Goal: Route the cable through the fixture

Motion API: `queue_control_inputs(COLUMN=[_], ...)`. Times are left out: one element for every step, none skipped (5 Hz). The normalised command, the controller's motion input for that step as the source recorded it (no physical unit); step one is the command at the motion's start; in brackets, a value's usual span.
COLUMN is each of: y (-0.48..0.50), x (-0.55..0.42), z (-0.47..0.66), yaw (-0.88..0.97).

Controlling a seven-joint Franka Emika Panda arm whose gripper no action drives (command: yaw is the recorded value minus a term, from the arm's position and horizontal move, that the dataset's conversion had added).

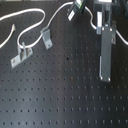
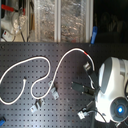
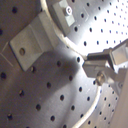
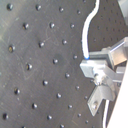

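A black perforated bench (image 1: 65, 95) is seen carrying metal fixture brackets (image 1: 46, 36). The white cable (image 4: 86, 31) is clamped partway along its length by closed fingers (image 4: 93, 69).

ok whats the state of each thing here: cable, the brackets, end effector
cable: lying in curves on the board, not threaded through any bracket that I can see
red band end of the cable: free on the board, not gripped
metal brackets: standing upright on the board
end effector: low over the board closed on the cable
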Motion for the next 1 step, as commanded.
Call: queue_control_inputs(y=[0.17], x=[0.179], z=[0.08], yaw=[0.09])
